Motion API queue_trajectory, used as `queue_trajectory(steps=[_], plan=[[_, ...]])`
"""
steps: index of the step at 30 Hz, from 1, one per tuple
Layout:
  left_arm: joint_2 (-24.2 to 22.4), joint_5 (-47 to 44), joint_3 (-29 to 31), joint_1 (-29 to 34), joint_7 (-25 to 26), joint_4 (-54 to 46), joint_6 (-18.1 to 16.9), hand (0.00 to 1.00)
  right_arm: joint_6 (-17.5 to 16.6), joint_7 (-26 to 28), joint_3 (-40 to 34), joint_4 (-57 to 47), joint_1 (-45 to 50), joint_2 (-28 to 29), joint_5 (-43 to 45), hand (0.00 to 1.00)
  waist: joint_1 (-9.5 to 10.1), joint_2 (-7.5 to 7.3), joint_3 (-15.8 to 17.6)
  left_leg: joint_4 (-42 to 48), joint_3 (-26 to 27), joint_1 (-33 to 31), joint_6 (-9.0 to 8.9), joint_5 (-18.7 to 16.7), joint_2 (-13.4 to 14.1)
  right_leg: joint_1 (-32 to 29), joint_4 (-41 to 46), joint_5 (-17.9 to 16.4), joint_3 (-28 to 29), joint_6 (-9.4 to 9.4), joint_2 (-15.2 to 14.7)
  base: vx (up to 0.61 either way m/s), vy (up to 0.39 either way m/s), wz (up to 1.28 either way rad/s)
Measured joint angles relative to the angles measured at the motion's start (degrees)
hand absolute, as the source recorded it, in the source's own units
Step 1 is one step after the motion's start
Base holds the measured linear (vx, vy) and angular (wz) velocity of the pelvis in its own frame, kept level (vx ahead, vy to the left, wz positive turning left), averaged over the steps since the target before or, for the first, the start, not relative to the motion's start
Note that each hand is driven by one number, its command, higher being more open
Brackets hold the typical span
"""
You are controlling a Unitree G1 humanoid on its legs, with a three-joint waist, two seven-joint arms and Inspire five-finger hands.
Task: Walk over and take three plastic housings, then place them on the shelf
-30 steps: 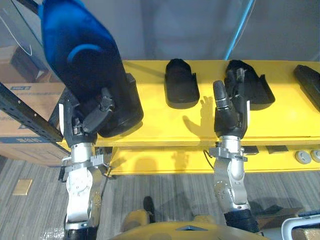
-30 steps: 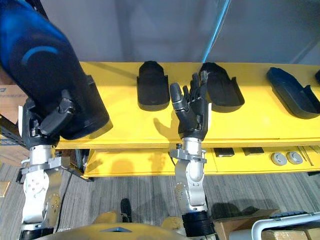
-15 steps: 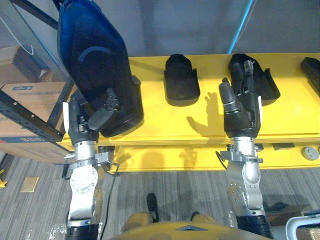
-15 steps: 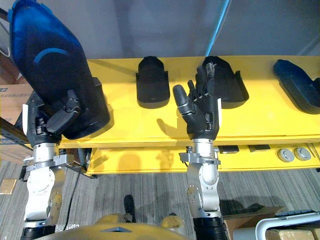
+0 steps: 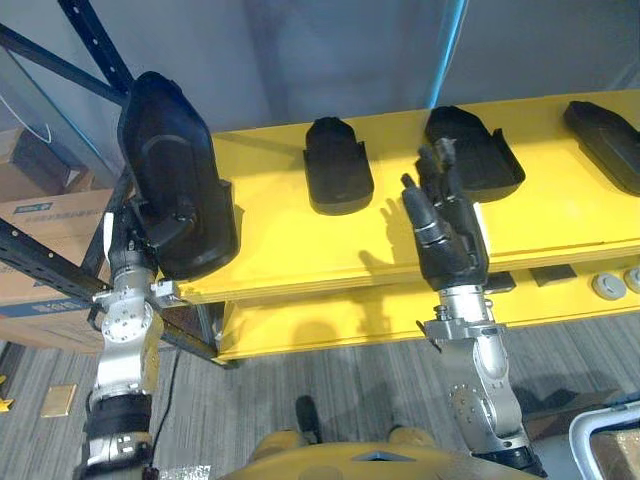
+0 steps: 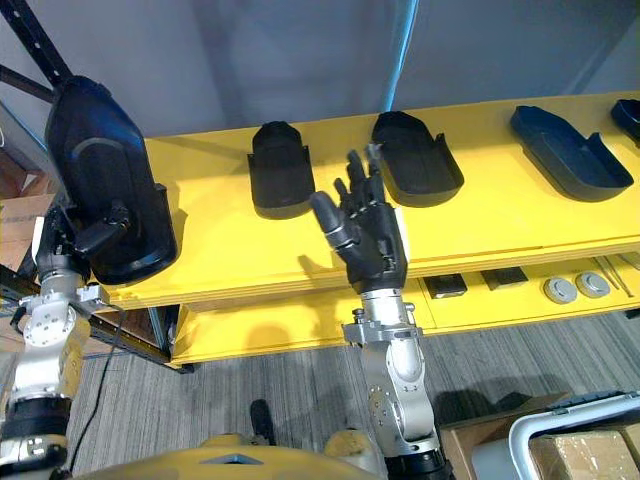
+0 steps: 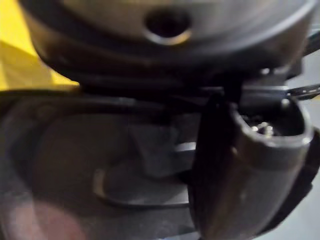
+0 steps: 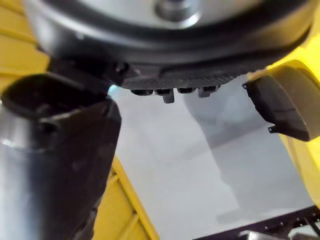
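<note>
My left hand (image 5: 138, 238) is shut on a large black plastic housing (image 5: 172, 185), held upright over the left end of the yellow shelf (image 5: 300, 245). In the left wrist view its thumb (image 7: 250, 165) presses on the housing's hollow inside (image 7: 120, 165). My right hand (image 6: 365, 228) is open with its fingers pointing up, holding nothing, in front of the shelf's middle. Four more black housings lie on the shelf: one at the middle (image 5: 337, 167), one just beyond my right hand (image 5: 473, 150), two at the far right (image 5: 605, 130).
A lower yellow shelf (image 5: 330, 320) carries small round parts (image 5: 605, 286) and dark flat pieces (image 5: 550, 275). Dark rack posts (image 5: 95, 55) and cardboard boxes (image 5: 35, 200) stand at the left. A white bin's rim (image 5: 600, 435) shows at the lower right. A grey wall is behind the shelf.
The camera has shifted, and the shelf now looks farther away and tilted. The held housing has swung more upright and farther left. My right hand stays open.
</note>
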Motion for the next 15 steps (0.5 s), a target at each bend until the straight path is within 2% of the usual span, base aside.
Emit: queue_trajectory(steps=[6, 11, 15], plan=[[0.1, -10.7, 0.0, -2.9, -7.2, 5.7, 4.9, 0.00, 1.2, 2.3, 1.0, -0.1, 0.0, -1.6, 0.0, 1.00, -0.72, 1.14, -0.6, 0.0, 0.9, 0.2, -0.27, 0.2, -0.1, -1.6, 2.6, -1.2, 1.1, 0.15, -0.6, 0.03, 0.014, -0.07], [0.1, -10.8, 0.5, -5.4, -7.9, 10.9, 7.9, 0.00, 2.7, 3.2, 1.2, -0.1, 0.0, -2.6, 0.0, 1.00, -1.02, 3.16, -1.6, 0.0, 1.2, 0.3, -0.46, 0.3, 0.0, -2.4, 4.4, -2.1, 1.4, 0.25, -0.7, 0.00, -0.012, -0.03], [1.7, -10.5, 2.1, -6.8, -8.0, 14.5, 12.6, 0.00, 3.3, 3.3, 2.1, -0.2, 0.1, -4.1, 0.6, 1.00, -2.00, 4.10, -2.1, 0.0, 1.4, 0.3, -0.73, 0.2, 0.3, -2.5, 5.0, -2.4, 1.4, 0.46, -0.6, -0.01, -0.010, -0.02]])
